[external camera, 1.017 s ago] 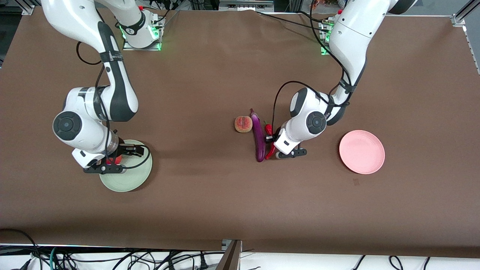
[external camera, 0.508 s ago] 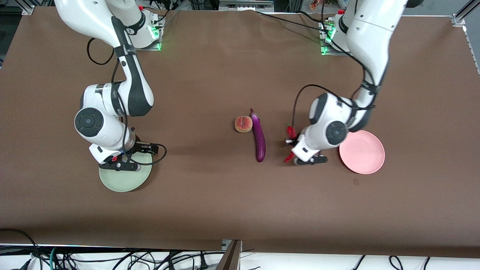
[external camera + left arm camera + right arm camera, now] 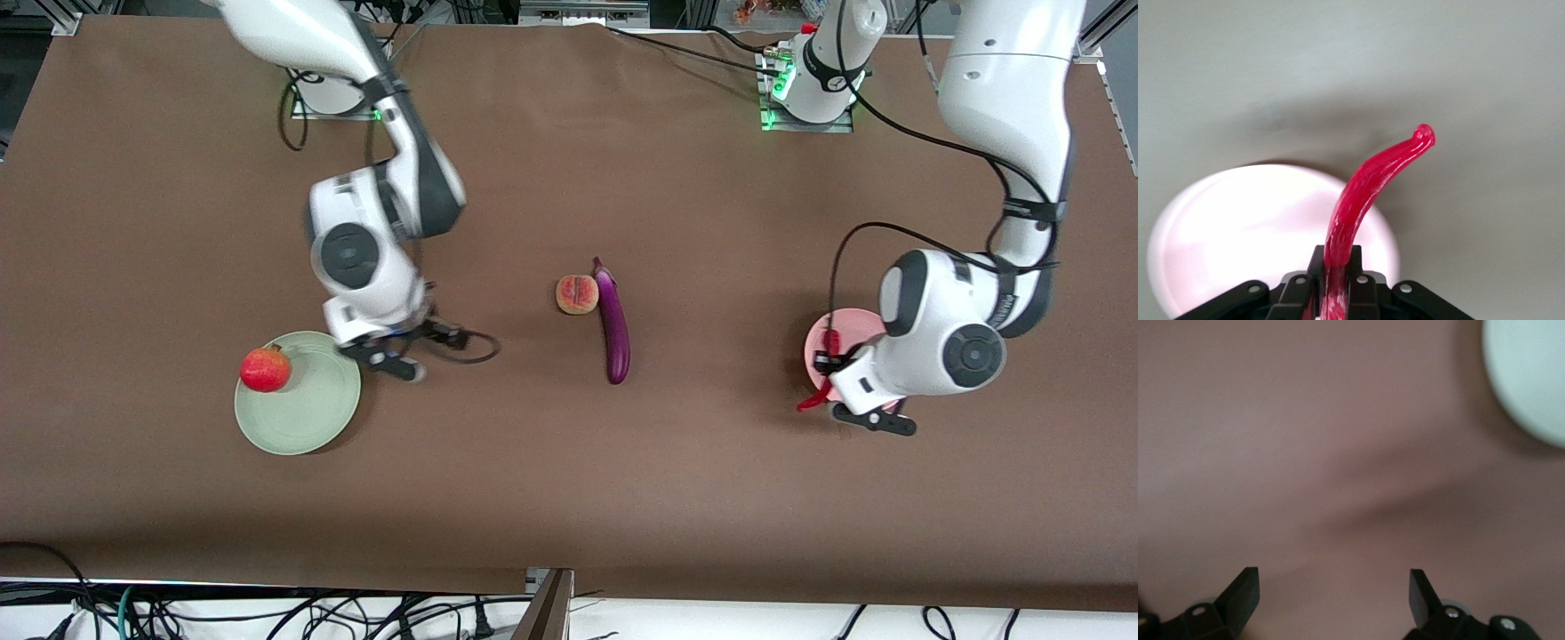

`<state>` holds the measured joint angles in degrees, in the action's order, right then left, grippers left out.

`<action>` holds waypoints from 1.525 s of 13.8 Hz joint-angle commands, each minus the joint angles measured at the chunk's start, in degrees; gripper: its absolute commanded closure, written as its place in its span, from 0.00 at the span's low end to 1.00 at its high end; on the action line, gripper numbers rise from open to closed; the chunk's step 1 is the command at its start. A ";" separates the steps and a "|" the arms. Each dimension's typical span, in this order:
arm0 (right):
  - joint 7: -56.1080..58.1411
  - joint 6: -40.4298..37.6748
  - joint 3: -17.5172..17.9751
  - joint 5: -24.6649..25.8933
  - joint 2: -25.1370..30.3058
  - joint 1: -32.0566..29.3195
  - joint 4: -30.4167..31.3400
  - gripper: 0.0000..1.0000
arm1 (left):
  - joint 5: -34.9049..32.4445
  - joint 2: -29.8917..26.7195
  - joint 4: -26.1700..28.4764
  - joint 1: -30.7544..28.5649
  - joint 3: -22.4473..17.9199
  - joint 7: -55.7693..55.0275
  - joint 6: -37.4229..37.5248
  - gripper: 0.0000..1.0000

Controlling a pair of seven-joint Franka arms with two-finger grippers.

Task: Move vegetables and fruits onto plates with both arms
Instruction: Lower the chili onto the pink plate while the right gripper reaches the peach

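Note:
My left gripper (image 3: 831, 372) is shut on the red chili pepper (image 3: 823, 373), which hangs over the edge of the pink plate (image 3: 849, 331). In the left wrist view the chili (image 3: 1365, 193) curves out from between the jaws above the plate (image 3: 1238, 227). The pomegranate (image 3: 265, 369) lies on the green plate (image 3: 307, 409). My right gripper (image 3: 400, 348) is open with nothing in it, over bare table beside the green plate (image 3: 1531, 373). The peach (image 3: 577, 294) and the purple eggplant (image 3: 613, 316) lie side by side mid-table.
Brown mat covers the whole table. The arm bases (image 3: 805, 80) stand along the edge farthest from the front camera. A cable loop (image 3: 471, 347) trails from the right wrist. My left arm hides much of the pink plate.
The right gripper left the pomegranate on the green plate and swung toward the table's middle. The left gripper lifted the chili from beside the eggplant and carried it to the pink plate.

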<state>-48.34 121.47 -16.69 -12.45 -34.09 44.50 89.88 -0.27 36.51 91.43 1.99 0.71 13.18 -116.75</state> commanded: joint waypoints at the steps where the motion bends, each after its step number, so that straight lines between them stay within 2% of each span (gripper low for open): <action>1: -15.06 -0.35 1.83 -1.35 -6.50 3.74 -8.91 0.01 | -3.59 1.72 -1.26 -4.61 0.70 6.85 0.74 1.00; 3: -23.61 1.56 3.15 -1.35 -8.26 6.02 -10.60 0.01 | -3.68 2.59 -0.29 -5.33 0.70 7.21 0.82 0.98; 4: -26.86 3.93 3.33 -1.43 -8.79 7.17 -10.60 0.01 | -3.60 3.12 -0.03 -5.50 0.70 7.12 0.91 0.66; 5: -29.85 5.78 3.60 -1.43 -9.49 8.22 -10.60 0.01 | -3.59 3.12 -0.11 -6.03 0.70 7.03 0.83 0.27; 6: -32.49 7.11 3.77 -1.43 -10.63 9.36 -10.60 0.01 | -3.51 3.04 -0.38 -6.20 0.70 7.20 0.91 0.00; 9: -35.68 9.75 3.95 -1.35 -12.92 10.78 -10.43 0.01 | -3.33 1.03 -0.55 -6.21 0.79 7.03 1.88 0.00; 11: -38.05 12.12 3.95 -1.35 -14.15 11.57 -10.43 0.01 | -2.54 -1.35 -1.17 -6.21 1.31 6.68 5.29 0.00; 12: -38.32 13.17 3.95 -1.35 -14.51 11.92 -10.25 0.01 | -0.54 -2.40 -1.52 -6.21 1.58 6.16 5.66 0.00; 16: -38.93 14.24 3.95 -1.35 -15.21 12.71 -9.20 0.01 | 14.92 -6.10 -1.52 -5.33 1.84 1.25 9.08 0.00; 17: -38.85 14.06 3.95 -1.17 -15.21 12.71 -9.02 0.01 | 18.52 -6.45 -1.52 -5.33 3.67 -2.25 9.26 0.00; 19: -37.97 13.01 3.86 -0.47 -14.95 12.63 -9.02 0.01 | 21.01 -6.54 -1.61 -5.15 7.27 -10.15 8.91 0.00; 21: -38.15 12.22 3.86 -0.38 -14.95 12.89 -7.71 0.01 | 20.93 -6.54 -1.61 -5.15 8.70 -13.44 8.73 0.00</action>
<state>-86.03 133.69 -12.53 -12.82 -48.51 56.64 81.20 19.30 30.66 89.42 -3.17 8.86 2.46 -108.14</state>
